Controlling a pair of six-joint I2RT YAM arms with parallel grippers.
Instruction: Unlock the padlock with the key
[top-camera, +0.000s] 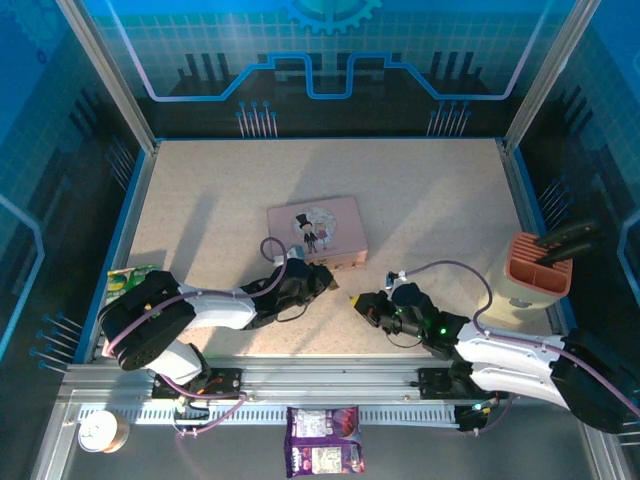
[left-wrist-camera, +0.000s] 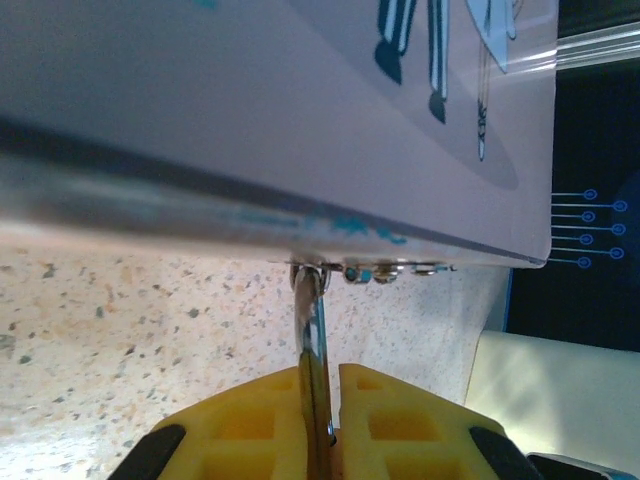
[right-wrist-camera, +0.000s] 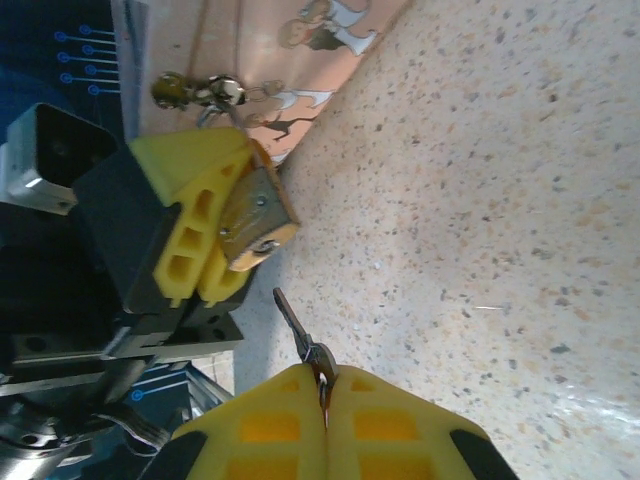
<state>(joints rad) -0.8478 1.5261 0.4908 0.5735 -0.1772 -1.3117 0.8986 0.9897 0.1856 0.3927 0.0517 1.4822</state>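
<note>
Your right jaws pinch the key (right-wrist-camera: 298, 328), blade aiming forward and slightly left at the padlock (right-wrist-camera: 255, 215), clamped just ahead in your left jaws.

Left arm (top-camera: 215, 310): stretched low, reaching rightward; yellow-padded left end effector (top-camera: 322, 281) pinched nearly closed.
Right arm (top-camera: 500, 350): stretched low, reaching leftward; yellow-padded right end effector (top-camera: 360, 303) clamped tight.
Gap: end effectors near, not touching.
</note>
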